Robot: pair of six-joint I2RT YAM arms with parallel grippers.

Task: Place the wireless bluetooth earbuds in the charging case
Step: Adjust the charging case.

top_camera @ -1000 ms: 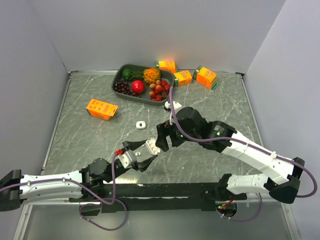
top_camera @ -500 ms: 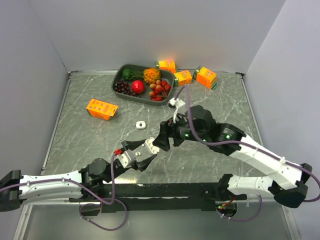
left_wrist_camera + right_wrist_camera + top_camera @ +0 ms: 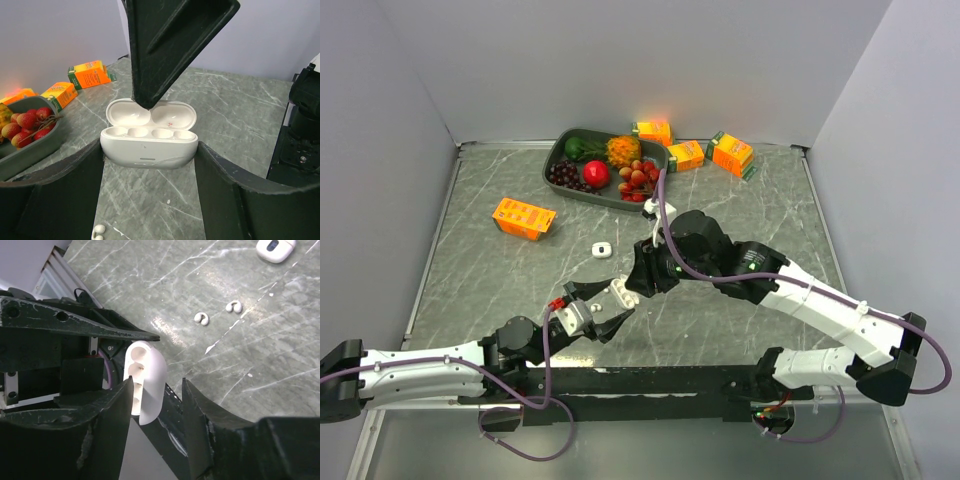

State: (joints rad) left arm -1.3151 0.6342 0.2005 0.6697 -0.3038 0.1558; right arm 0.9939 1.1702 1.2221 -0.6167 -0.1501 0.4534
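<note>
Dislodging risk.
Our left fingers (image 3: pixel 60 195) clench the open white plastic charging case (image 3: pixel 148 147); right fingers (image 3: pixel 97 437), apparently spread, may nudge it.

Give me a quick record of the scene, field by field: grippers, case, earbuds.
left gripper: shut on the open charging case
right gripper: half open, closing around that case
case sockets: empty
earbuds: two loose on the table
other case: closed, on the table

Open charging case (image 3: pixel 148 145) between fingers (image 3: pixel 60 200)
</note>
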